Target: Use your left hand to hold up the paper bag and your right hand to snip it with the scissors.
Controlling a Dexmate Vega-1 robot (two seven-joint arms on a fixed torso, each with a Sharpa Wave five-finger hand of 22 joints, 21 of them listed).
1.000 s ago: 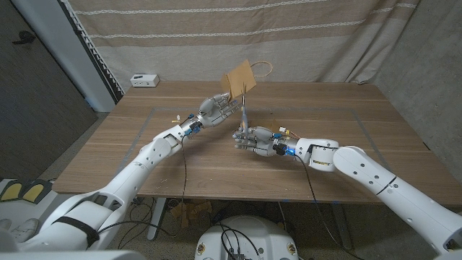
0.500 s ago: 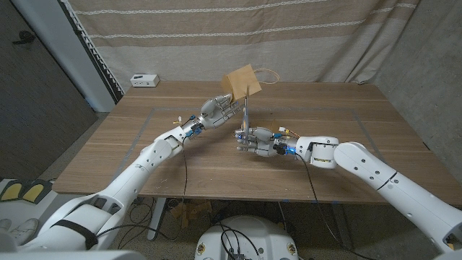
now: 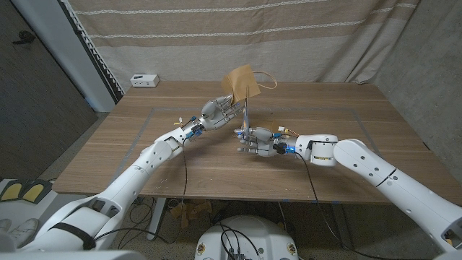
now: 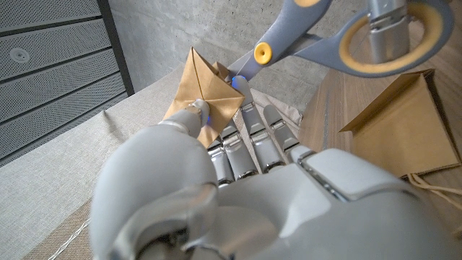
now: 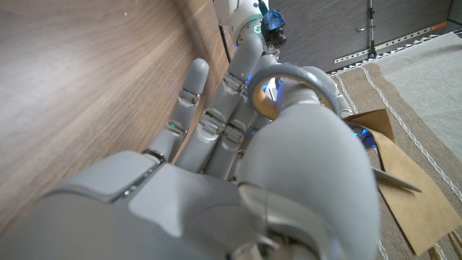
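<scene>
My left hand (image 3: pixel 219 110) holds the brown paper bag (image 3: pixel 242 80) up above the table's far middle, pinching its lower corner; the bag's cord handle loops out to the right. Just in front of it, my right hand (image 3: pixel 257 139) grips the grey-handled scissors (image 3: pixel 247 114), blades pointing up and meeting the bag's lower edge. In the left wrist view my left hand (image 4: pixel 238 180) pinches a folded corner of the bag (image 4: pixel 202 97), and the scissors (image 4: pixel 339 40) cross close by. The right wrist view has my right hand (image 5: pixel 216 188) through a scissors handle ring (image 5: pixel 289 83), with a blade against the bag (image 5: pixel 415 198).
A small white box (image 3: pixel 144 79) sits at the back left corner of the wooden table (image 3: pixel 351 115). A striped curtain hangs right behind the table. Faint tape lines mark the tabletop.
The bag has tilted and shifted slightly right in my left hand. My right hand has brought the scissors more upright, closer under the bag's lower edge.
</scene>
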